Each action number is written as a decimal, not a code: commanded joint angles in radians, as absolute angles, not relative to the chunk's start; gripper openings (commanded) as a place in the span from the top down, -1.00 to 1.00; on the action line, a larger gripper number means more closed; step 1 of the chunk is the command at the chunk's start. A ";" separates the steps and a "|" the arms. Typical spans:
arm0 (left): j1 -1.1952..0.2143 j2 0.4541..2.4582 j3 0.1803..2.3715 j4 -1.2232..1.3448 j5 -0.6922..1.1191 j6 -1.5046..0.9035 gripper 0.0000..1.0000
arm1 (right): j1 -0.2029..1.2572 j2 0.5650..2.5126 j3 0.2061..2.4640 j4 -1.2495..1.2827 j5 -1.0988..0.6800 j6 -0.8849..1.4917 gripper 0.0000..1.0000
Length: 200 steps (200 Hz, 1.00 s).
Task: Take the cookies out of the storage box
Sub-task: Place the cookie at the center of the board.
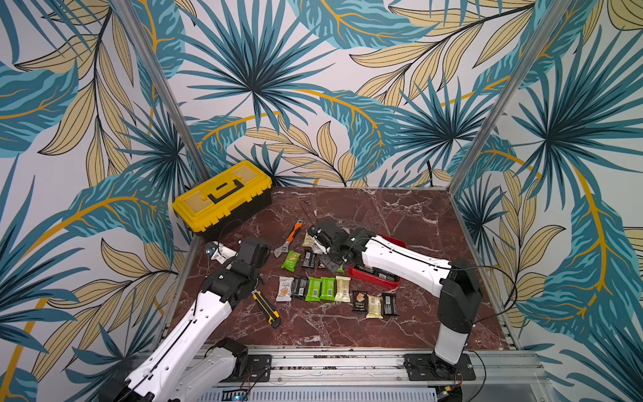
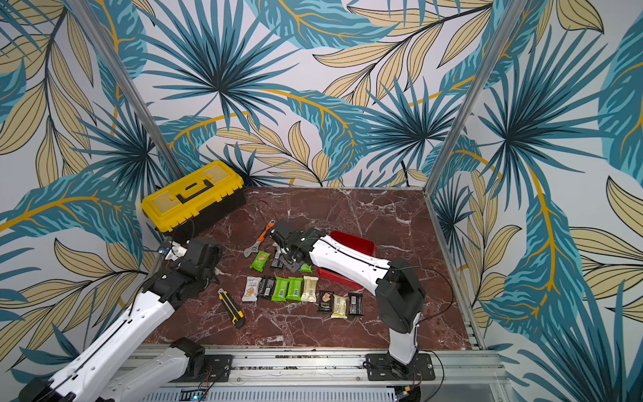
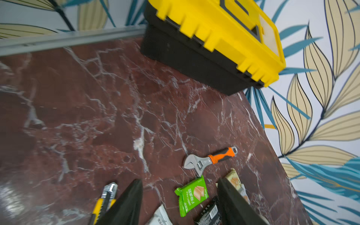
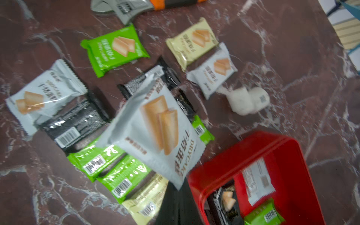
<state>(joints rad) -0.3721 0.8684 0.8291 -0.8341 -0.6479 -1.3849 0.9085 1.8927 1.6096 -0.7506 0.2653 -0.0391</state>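
right gripper (image 4: 174, 187) clamped on a white cookie packet (image 4: 153, 134), left of the storage box (image 4: 292, 148)

in both top views the right gripper (image 1: 315, 242) hung over loose cookies (image 1: 327, 289) at mid-table, its jaws hidden; open marble table (image 1: 400, 212) lay past the box toward the far right edge. the left wrist view showed the left gripper (image 3: 181, 204) partly open, holding nothing, near the wrench (image 3: 210, 158). only the right wrist view showed the pinch and three packets inside the box.

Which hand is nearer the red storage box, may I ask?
Right. The right hand holds a white packet beside the storage box; the left hand is left of the cookies.
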 commanded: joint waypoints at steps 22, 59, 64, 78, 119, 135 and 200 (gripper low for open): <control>-0.350 0.621 0.838 -1.264 -0.823 -1.495 -0.32 | 0.989 2.041 1.756 -0.712 0.220 -0.097 0.99; -0.351 0.470 0.849 -1.323 -0.833 -1.449 -0.32 | 1.044 2.157 1.873 -0.706 0.211 -0.127 0.99; -0.351 0.456 0.850 -1.326 -0.833 -1.446 -0.32 | 1.048 2.174 1.889 -0.705 0.210 -0.130 0.99; -0.350 0.424 0.846 -1.332 -0.834 -1.441 -0.32 | 1.061 2.221 1.933 -0.703 0.212 -0.140 0.99; -0.350 0.408 0.847 -1.325 -0.830 -1.412 -0.32 | 1.083 2.343 2.050 -0.703 0.246 -0.162 0.99; -0.350 0.412 0.845 -1.313 -0.825 -1.402 -0.32 | 1.086 2.376 2.083 -0.703 0.264 -0.161 0.98; -0.350 0.419 0.820 -1.220 -0.801 -1.344 -0.30 | 1.097 2.455 2.142 -0.704 0.286 -0.172 0.79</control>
